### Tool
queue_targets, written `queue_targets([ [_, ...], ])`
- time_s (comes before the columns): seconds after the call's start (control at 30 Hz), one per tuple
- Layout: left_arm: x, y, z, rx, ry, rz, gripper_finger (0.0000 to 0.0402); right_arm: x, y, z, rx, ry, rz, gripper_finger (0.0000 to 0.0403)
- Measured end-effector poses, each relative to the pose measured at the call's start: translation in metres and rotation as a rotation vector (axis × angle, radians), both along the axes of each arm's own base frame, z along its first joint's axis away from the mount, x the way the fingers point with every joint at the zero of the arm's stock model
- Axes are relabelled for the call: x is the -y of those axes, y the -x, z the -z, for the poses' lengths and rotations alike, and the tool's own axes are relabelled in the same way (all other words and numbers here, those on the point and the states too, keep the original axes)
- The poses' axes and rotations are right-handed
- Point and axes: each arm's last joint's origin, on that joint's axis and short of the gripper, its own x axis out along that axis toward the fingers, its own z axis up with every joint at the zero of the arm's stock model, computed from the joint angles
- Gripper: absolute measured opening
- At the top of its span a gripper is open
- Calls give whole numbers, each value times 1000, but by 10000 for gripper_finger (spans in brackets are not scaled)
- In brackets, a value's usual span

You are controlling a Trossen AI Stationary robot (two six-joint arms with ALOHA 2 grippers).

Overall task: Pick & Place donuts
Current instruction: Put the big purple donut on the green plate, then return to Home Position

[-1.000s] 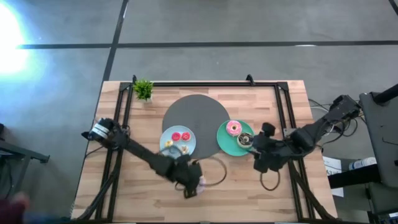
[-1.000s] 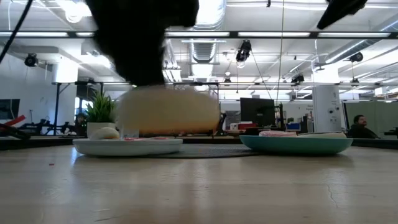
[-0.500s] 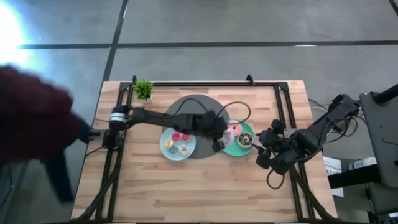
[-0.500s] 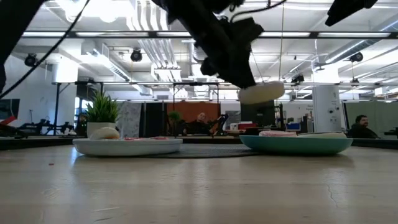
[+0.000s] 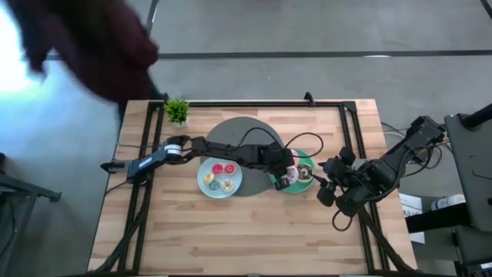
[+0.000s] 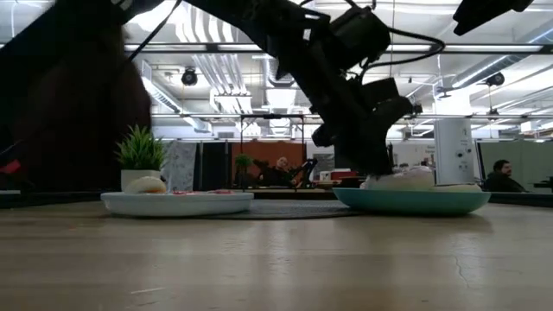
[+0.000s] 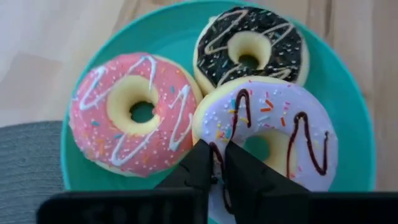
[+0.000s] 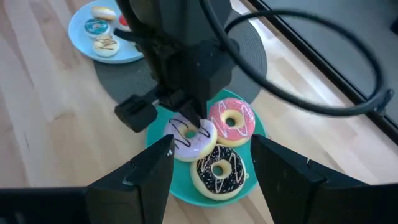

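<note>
A white-purple sprinkled donut (image 7: 273,124) lies on the green plate (image 5: 307,185), beside a pink donut (image 7: 134,109) and a chocolate-topped donut (image 7: 252,46). My left gripper (image 7: 217,155) stands over the plate (image 6: 415,201), shut on the white-purple donut (image 6: 402,180). Several tiny donuts (image 5: 219,175) lie on the light blue plate (image 5: 206,186). My right gripper (image 8: 214,171) hovers open near the green plate's right, near side (image 5: 330,185), touching nothing. My left gripper holds the white-purple donut by one side of its ring (image 7: 214,134), pinched between the two fingers. The fingers (image 7: 200,163) come from above, pointing down. The donut lies flat on the green plate, touching the pink and chocolate-topped donuts.
A big grey disc (image 5: 242,138) lies behind and between the two plates. A small potted plant (image 5: 177,110) stands at the far left corner. A person's dark red sleeve (image 5: 92,46) reaches over the floor beyond the far left corner. Black rails (image 5: 254,103) frame the table.
My left gripper carried the white-purple donut from near the table's near edge, up and toward the far right, over the green plate, then down until the donut lay on it. My right gripper drew back a little toward the right edge. The person's sleeve swept in from the left.
</note>
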Motion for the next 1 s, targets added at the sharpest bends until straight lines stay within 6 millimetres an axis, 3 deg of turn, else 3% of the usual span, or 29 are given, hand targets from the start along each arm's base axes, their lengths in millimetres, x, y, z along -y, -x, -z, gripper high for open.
queue_targets([
  [0.23,0,9,-4,-127,-13,19,90,1,1,1,-5,1,15,206],
  [0.5,2,21,-31,-129,-17,28,152,1,1,5,-12,18,18,206],
  [0.6,11,30,-55,-105,-27,69,155,1,2,6,-21,-9,19,206],
  [0.7,30,52,-98,-42,1,170,156,-1,5,7,-16,-19,19,206],
  [0.8,55,80,-131,24,64,236,156,0,14,30,-71,-30,44,205],
  [0.9,76,108,-141,56,106,270,156,6,24,57,-95,-125,108,205],
  [1.0,85,138,-146,92,150,252,156,9,27,50,54,-246,84,205],
])
